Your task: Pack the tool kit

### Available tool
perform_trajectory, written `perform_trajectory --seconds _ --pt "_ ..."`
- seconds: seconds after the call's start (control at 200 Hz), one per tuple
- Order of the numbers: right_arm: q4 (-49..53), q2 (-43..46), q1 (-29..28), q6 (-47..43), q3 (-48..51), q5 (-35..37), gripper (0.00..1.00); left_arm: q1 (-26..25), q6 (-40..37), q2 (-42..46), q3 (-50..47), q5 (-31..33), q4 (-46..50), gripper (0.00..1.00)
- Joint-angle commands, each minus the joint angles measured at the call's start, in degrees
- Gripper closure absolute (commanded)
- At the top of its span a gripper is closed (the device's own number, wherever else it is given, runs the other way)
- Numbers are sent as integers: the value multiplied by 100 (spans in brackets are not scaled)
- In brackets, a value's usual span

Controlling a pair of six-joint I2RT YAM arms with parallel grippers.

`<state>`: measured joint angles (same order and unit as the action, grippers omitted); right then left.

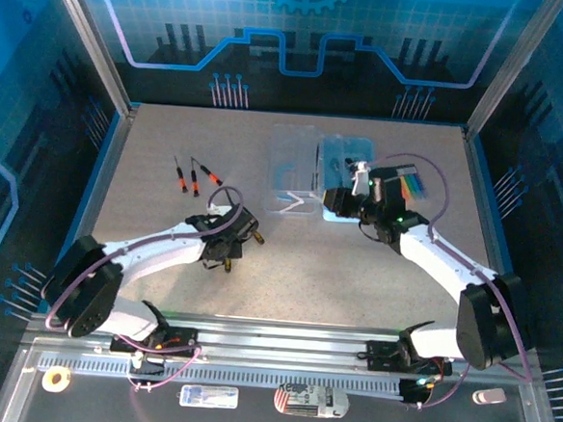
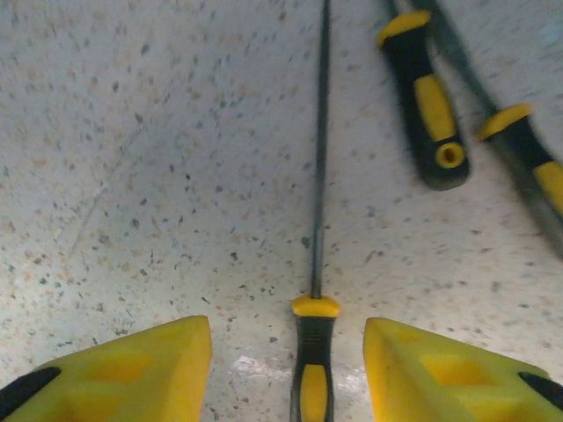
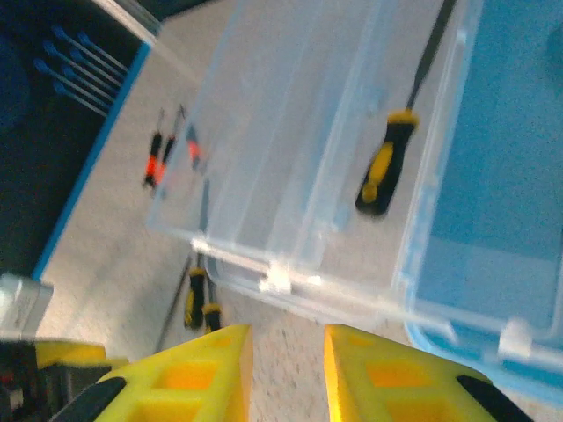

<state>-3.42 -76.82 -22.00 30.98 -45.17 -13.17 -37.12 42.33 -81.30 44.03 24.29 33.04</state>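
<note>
The table (image 1: 174,292) was speckled grey-beige, the case (image 3: 290,158) clear with a blue half, the screwdriver (image 3: 385,165) lying in the case yellow and black, and the small screwdrivers (image 1: 195,178) left of the case red-orange and black.

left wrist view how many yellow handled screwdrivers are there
3. The near screwdriver lies bottom centre, between the fingers of the left gripper. The middle screwdriver and right screwdriver lie upper right, the latter cut off by the frame. Others may lie outside.
</note>
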Motion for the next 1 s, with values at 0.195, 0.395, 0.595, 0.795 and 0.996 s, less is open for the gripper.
perform_trajectory --seconds 0.195,0.395,0.595,0.795,0.996 --pt "-833 335 -147 -197 855 838 72 120 -70 -497 40 -870 -98 58" --pt "-911 172 -142 -207 851 816 72 129 -94 -511 17 -738 42 63" --pt "-966 130 -152 -186 870 801 73 134 -21 -444 -150 -762 21 70" --pt "-1007 3 -215 -180 843 795 72 127 -4 -486 -205 -756 -22 70" --pt "-1150 298 -230 -202 1048 1086 71 131 -92 -577 -146 -824 -39 86"
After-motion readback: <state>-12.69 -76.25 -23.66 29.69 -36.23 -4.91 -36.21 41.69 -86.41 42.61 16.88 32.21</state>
